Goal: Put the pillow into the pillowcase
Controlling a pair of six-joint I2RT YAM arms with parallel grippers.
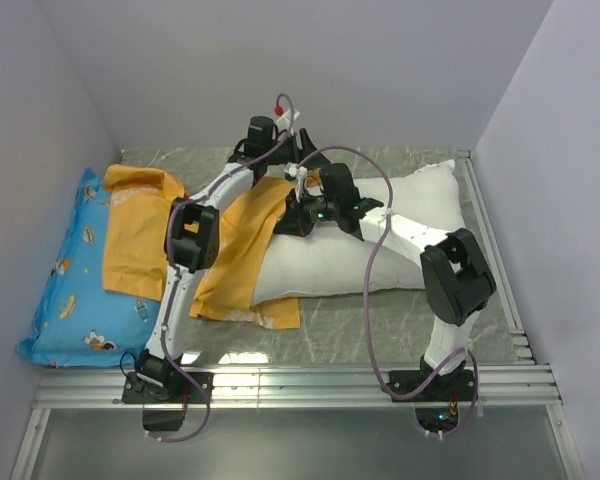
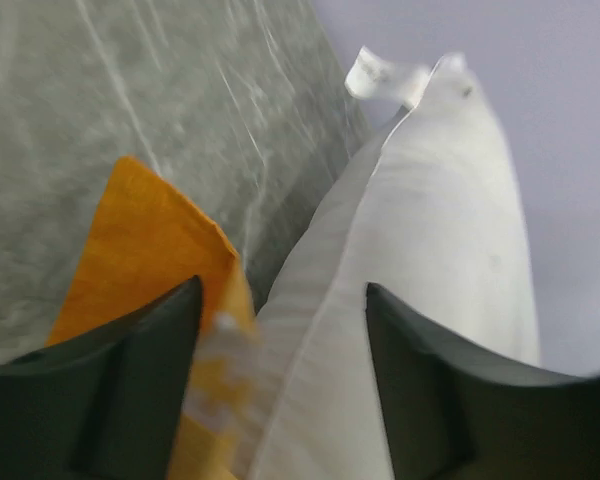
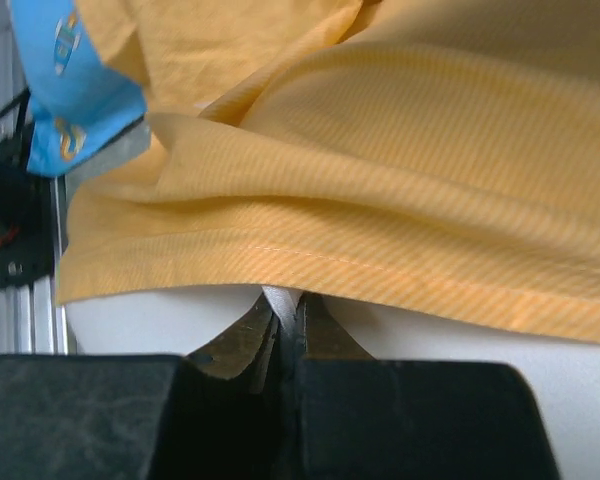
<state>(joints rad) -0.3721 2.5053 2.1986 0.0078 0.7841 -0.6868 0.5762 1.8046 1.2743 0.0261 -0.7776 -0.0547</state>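
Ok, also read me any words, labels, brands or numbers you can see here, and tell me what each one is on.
No text can be read in any view.
On the white pillow, the small white tag: blurred, nothing legible.
On the blue pillow: cartoon pictures only, too small to show any lettering.
On the orange pillowcase: no lettering readable.

Pillow (image 1: 380, 250) lies centre-right on table (image 1: 330, 325). Pillowcase (image 1: 140, 240) lies over its left end and over the right part of second pillow (image 1: 65, 290), far left.
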